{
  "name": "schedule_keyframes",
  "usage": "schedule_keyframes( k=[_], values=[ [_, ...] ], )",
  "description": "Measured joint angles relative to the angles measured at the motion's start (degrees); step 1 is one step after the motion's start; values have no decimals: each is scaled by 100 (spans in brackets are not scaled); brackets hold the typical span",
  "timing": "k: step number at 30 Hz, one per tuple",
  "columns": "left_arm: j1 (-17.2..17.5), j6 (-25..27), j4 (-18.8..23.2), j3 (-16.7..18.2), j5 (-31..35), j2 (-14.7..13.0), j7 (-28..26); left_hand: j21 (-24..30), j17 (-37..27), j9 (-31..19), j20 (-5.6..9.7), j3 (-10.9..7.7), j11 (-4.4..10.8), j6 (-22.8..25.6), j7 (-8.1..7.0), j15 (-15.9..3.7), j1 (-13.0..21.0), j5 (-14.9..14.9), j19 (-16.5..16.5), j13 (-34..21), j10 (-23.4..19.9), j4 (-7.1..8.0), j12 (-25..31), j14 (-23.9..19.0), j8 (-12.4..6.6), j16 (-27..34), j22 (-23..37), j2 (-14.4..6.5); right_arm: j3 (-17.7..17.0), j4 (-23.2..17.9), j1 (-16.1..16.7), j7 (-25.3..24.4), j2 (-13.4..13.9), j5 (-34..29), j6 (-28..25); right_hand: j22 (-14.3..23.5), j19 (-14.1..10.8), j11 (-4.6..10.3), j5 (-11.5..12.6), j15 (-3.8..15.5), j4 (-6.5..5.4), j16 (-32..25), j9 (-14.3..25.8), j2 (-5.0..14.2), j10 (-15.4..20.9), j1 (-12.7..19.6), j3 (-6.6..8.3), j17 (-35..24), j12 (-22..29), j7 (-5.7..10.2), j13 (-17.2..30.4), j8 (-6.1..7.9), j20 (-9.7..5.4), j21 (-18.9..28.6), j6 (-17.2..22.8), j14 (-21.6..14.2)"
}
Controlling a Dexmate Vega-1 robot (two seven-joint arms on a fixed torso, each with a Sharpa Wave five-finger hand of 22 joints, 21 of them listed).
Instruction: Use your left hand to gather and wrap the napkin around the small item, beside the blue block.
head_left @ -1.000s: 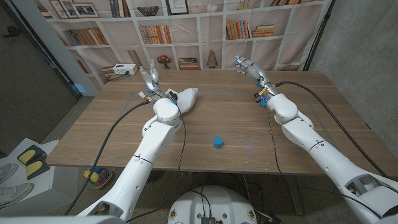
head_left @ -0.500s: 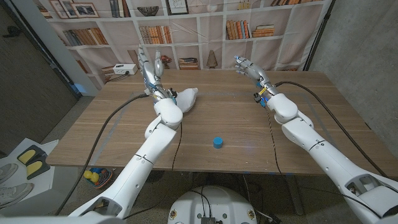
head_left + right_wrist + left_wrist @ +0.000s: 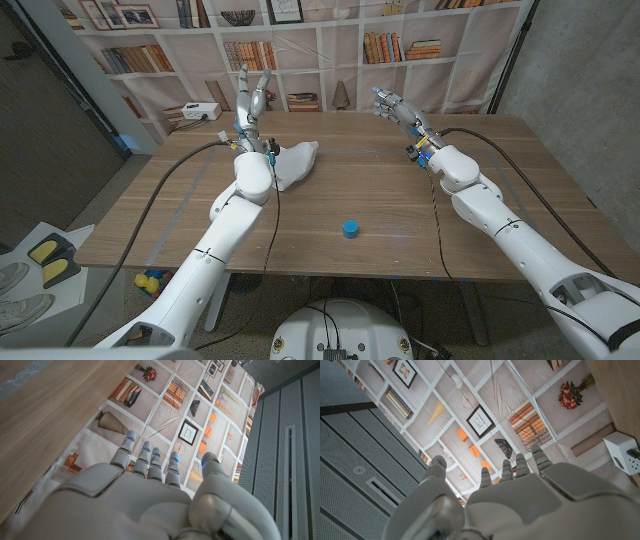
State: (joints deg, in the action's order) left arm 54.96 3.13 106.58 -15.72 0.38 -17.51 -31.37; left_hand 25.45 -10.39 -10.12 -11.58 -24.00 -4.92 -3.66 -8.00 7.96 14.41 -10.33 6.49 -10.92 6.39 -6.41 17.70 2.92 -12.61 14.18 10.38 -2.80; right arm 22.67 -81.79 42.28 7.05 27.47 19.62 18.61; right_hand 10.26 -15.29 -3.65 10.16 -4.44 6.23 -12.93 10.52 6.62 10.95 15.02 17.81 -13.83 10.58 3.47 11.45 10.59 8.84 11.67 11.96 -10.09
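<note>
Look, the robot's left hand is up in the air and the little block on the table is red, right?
Not quite. The left hand is raised above the white napkin, but the head view shows the small block is blue, not red.

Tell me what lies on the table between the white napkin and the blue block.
Nothing: in the head view, only bare wood separates the napkin from the blue block.

Lab with printed bookshelf backdrop (image 3: 330, 40)
</note>
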Motion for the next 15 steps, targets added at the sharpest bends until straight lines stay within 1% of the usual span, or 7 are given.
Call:
schedule_keyframes(
  k=[3,4,5,8,9,12,15],
  values=[
    [35,-10,71,101,-202,-87,298,0,0,0,47,21,23,7,-6,-62,-30,32,-181,0,-23,-21,-10,-80,42,-27,0,30,-12,91,-41,143,-71,140,47,0,141,20,0,56,12,124,0,-74,-101,14,-12,52,0,10,0,0,-140,-29,-73,271],
    [39,-20,77,117,-271,-98,388,0,0,0,105,24,23,14,73,-120,-30,39,-239,0,-23,-24,-44,-63,83,-72,0,30,-18,129,-55,176,-101,177,66,0,205,17,0,96,30,168,0,-74,-130,14,-30,72,0,10,-8,0,-204,-50,-72,384],
    [51,-38,92,171,-351,-136,498,0,0,0,188,24,22,5,239,-201,-30,39,-309,0,-45,-24,-81,-35,118,-116,0,30,-21,156,-64,191,-126,195,78,0,280,27,0,159,53,209,0,-74,-157,14,-17,101,0,13,-22,0,-281,-67,-76,503],
    [59,-100,93,243,-560,-190,761,-46,27,26,601,7,201,58,835,-454,-53,39,-436,26,-195,-56,-183,-35,162,-226,1,1,-29,233,-90,243,-205,273,134,-14,398,67,0,377,67,258,0,-95,-236,37,-2,167,0,31,-28,0,-512,-90,-93,741],
    [59,-125,93,243,-626,-190,848,-46,27,27,705,0,239,81,967,-499,-56,39,-473,27,-216,-63,-190,-47,162,-243,0,-74,-34,269,-101,245,-243,275,136,-14,416,69,0,426,79,258,0,-94,-239,37,-15,181,0,9,-28,0,-575,-90,-114,789],
    [59,-182,56,307,-824,-237,1083,-68,27,27,911,-56,233,86,1187,-510,-72,39,-549,27,-257,-8,-232,-59,162,-256,1,-264,-48,333,-120,254,-316,323,177,-14,423,107,0,508,91,258,0,-115,-303,60,-26,229,0,-134,-47,0,-819,-90,-176,871],
    [32,-246,-51,392,-1067,-297,1358,-90,24,27,987,-122,119,55,1318,-455,-143,-2,-586,27,-243,101,-301,-1,204,-301,1,-482,-62,404,-132,188,-402,334,216,-14,377,120,0,539,114,258,0,-100,-372,75,-49,265,0,-286,-53,1,-1067,-60,-222,964]
  ],
)
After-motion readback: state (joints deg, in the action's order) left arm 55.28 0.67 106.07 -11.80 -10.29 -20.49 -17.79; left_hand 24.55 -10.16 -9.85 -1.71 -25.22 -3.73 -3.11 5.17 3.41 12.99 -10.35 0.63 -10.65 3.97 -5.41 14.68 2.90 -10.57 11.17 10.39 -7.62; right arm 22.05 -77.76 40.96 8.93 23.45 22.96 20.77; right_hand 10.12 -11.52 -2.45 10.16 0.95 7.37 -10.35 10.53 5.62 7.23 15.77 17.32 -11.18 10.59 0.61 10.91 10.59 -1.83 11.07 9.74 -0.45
